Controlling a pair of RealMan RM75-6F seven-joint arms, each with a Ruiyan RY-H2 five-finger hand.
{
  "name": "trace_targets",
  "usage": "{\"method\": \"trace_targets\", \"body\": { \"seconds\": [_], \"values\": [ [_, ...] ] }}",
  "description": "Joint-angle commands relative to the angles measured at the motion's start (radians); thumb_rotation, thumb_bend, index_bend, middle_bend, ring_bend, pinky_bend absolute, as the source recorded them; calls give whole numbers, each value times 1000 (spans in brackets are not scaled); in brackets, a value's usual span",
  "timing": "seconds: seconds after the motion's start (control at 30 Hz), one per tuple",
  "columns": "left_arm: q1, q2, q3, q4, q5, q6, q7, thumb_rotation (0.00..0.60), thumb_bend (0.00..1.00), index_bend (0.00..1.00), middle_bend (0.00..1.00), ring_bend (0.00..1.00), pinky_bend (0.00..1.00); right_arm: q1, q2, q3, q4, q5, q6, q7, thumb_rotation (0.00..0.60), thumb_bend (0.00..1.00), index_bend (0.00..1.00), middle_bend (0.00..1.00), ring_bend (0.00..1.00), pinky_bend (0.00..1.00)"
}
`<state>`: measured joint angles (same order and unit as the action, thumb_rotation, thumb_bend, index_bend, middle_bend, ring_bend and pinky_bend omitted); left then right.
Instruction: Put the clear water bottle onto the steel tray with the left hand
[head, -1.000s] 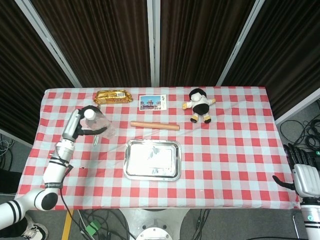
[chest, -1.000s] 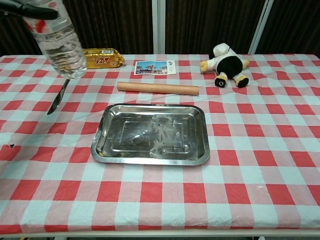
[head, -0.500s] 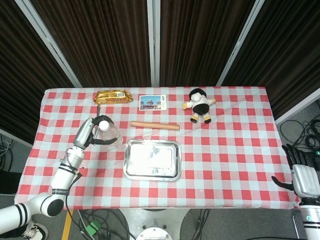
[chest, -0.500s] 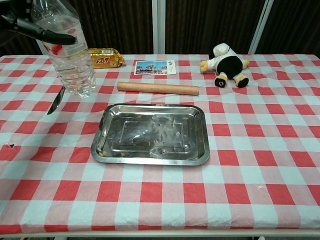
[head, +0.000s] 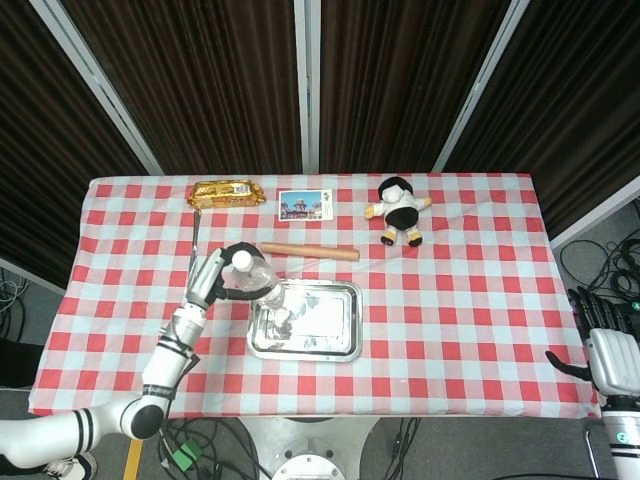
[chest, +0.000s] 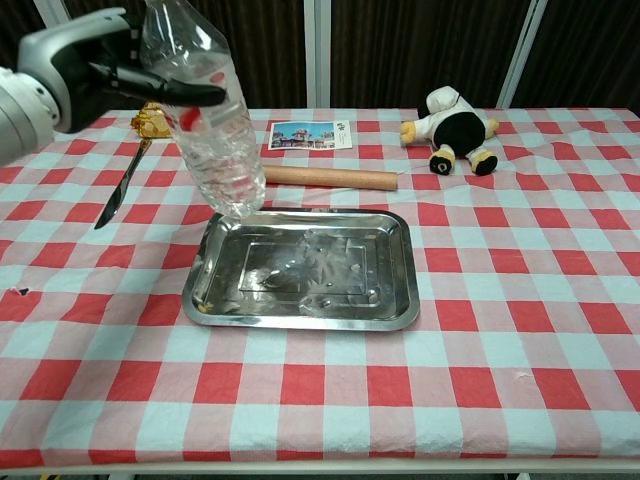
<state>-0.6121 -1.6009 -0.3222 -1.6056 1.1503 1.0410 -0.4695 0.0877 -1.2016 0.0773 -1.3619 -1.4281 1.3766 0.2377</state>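
Note:
My left hand (head: 222, 278) (chest: 95, 70) grips the clear water bottle (chest: 212, 130) (head: 263, 284) near its top and holds it tilted in the air, its base just over the far left corner of the steel tray (chest: 385, 300) (head: 335, 335). The tray lies flat at the table's middle with nothing on it. My right hand (head: 610, 352) hangs off the table's right edge in the head view, fingers spread and holding nothing.
A wooden rolling pin (chest: 316, 177) lies just behind the tray. A knife (chest: 118, 195) lies left of it. A snack packet (head: 226, 192), a postcard (chest: 309, 134) and a plush toy (chest: 452, 127) sit along the far side.
My left hand has carried the bottle rightward from the table's left side to above the tray's left edge. The right hand has stayed put.

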Motion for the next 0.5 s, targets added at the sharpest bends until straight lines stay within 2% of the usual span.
{"method": "trace_targets", "body": {
  "seconds": [0.03, 0.13, 0.5],
  "values": [
    [-1, -64, 32, 49, -2, 1, -4, 600, 216, 590, 625, 496, 532, 2, 2, 2, -1, 4, -5, 2, 600, 101, 64, 34, 0, 0],
    [1, -106, 51, 101, 24, 4, -23, 600, 216, 590, 625, 496, 532, 3, 3, 5, -3, 7, -4, 3, 600, 101, 64, 34, 0, 0],
    [15, -181, 59, 209, 129, 90, -71, 600, 216, 590, 625, 496, 528, 9, 7, 17, -3, 35, -27, 7, 600, 101, 64, 34, 0, 0]
  ]
}}
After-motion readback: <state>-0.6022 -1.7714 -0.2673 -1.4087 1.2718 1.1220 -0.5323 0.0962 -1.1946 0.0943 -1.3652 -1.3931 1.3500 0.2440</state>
